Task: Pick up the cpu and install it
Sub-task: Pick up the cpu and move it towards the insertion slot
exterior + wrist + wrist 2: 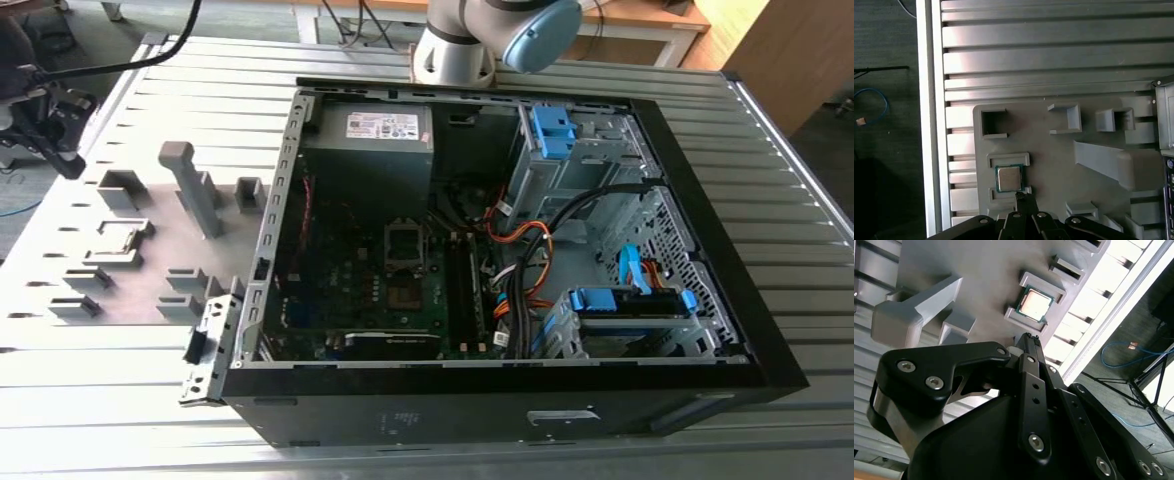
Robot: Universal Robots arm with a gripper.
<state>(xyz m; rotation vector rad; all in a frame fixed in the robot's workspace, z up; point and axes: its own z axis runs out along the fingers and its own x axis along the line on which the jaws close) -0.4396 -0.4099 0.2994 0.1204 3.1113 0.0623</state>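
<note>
The cpu (1009, 178) lies flat, metal top up, seated in a grey square holder frame (1008, 160) on the grey fixture plate (1054, 165). The plate sits to the exterior view's left of the open computer case (467, 410). The gripper (1021, 196) has its fingers pressed together, pinching nothing. In the first wrist view its tip appears just beside one edge of the cpu, but it is well above the cpu, not touching it.
</note>
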